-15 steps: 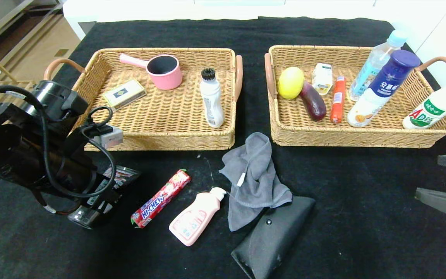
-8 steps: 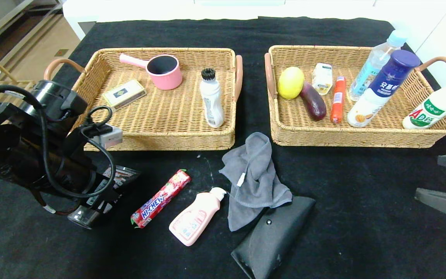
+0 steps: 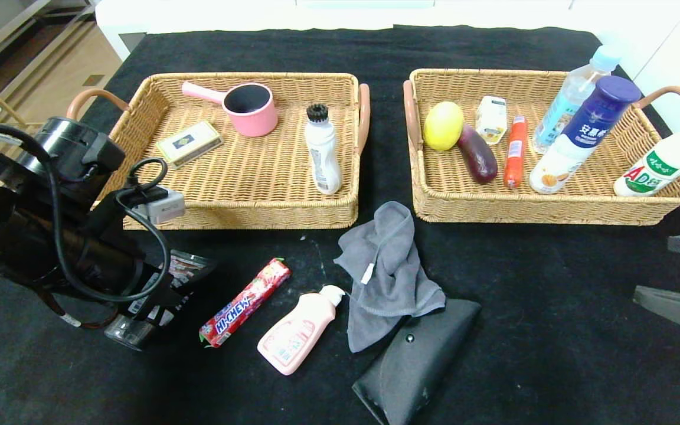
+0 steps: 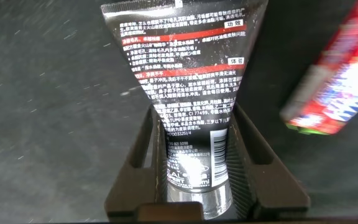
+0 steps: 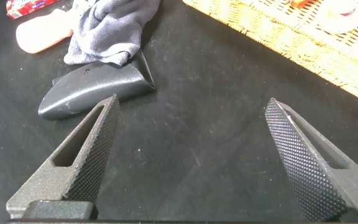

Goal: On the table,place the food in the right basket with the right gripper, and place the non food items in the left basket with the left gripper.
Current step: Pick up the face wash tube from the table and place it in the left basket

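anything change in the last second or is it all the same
The left gripper, shut on the black tube on the table near the left basket, has shifted slightly toward the robot's left, with the arm. The candy roll, pink bottle, grey cloth and right gripper stayed put.

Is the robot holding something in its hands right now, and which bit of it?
The left gripper is shut on the black tube, near its cap end, on the table. The right gripper is open, holding nothing.
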